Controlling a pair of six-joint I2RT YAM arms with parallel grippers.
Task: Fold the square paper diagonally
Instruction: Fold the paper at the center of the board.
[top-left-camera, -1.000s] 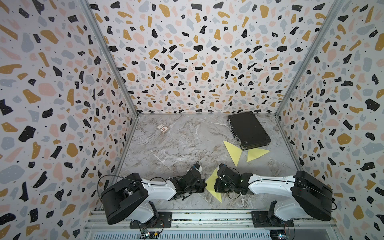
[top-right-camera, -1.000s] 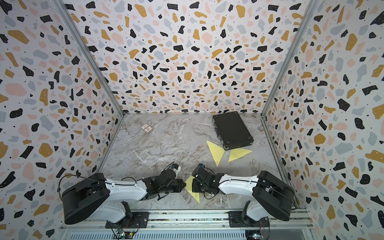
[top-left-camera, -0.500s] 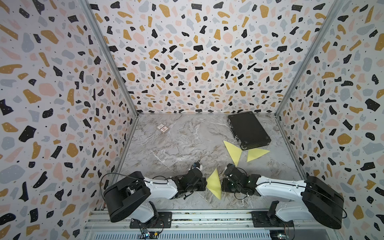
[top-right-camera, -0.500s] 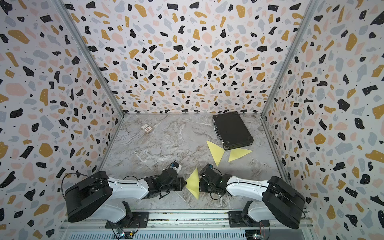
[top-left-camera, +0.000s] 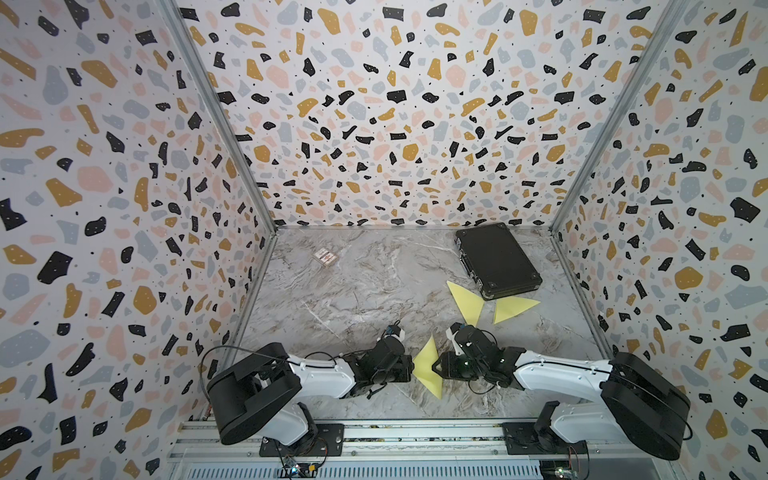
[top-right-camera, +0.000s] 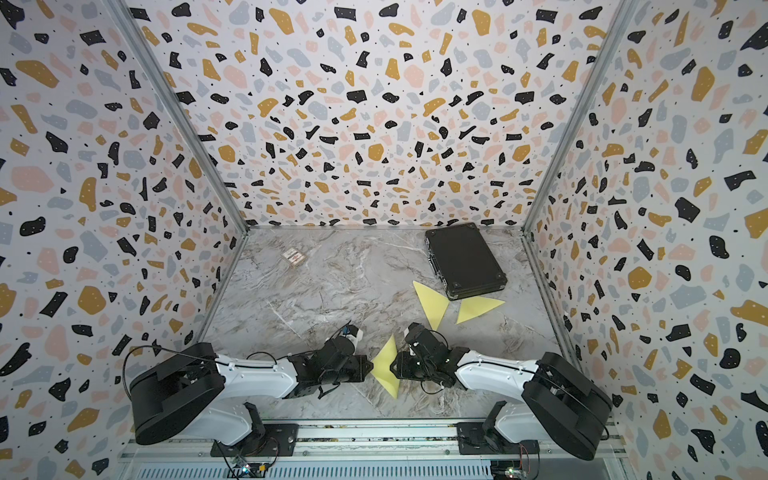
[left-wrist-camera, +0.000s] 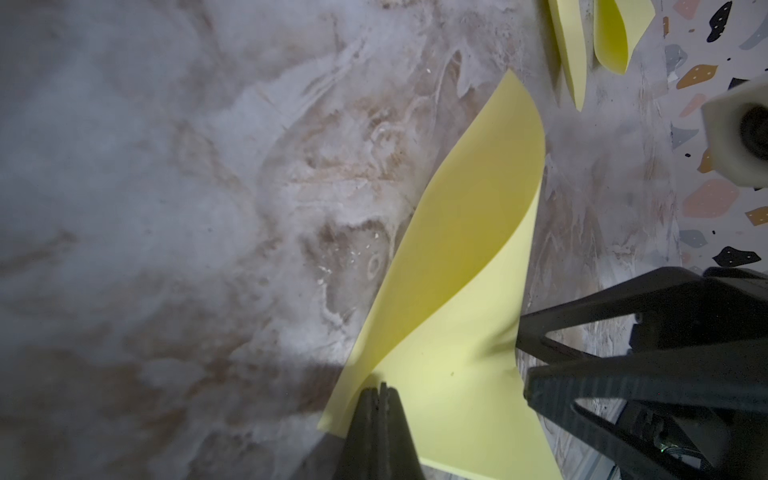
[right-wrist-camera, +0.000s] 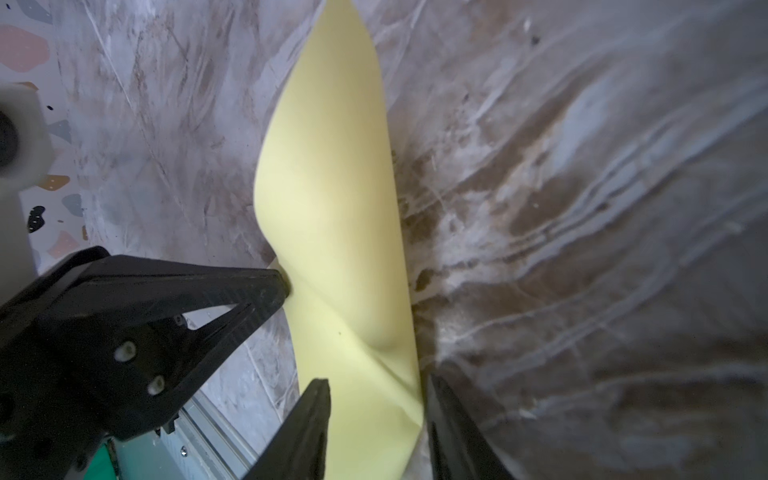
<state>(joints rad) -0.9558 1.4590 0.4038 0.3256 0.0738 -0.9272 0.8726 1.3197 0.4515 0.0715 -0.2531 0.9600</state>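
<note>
The yellow square paper (top-left-camera: 427, 368) (top-right-camera: 385, 369) stands curled and half-lifted off the marble floor near the front edge, between my two grippers. My left gripper (top-left-camera: 411, 368) (top-right-camera: 371, 366) (left-wrist-camera: 380, 388) is shut on the paper's (left-wrist-camera: 457, 291) left edge, and its tip dents the sheet. My right gripper (top-left-camera: 434, 368) (top-right-camera: 392, 368) (right-wrist-camera: 376, 384) is open. The paper's (right-wrist-camera: 332, 187) right corner lies loose between its spread fingers (right-wrist-camera: 316, 399). The part of the sheet under the grippers is hidden.
A black case (top-left-camera: 496, 259) lies at the back right. Two folded yellow triangles (top-left-camera: 467, 303) (top-left-camera: 513, 308) rest just in front of it. A small patterned packet (top-left-camera: 325, 257) sits at the back left. Terrazzo walls close in three sides, and a metal rail (top-left-camera: 415, 432) runs along the front.
My right gripper's jaws have opened and it has drawn back to the right. The paper now stands more upright between the grippers. The left gripper stays shut and has barely moved.
</note>
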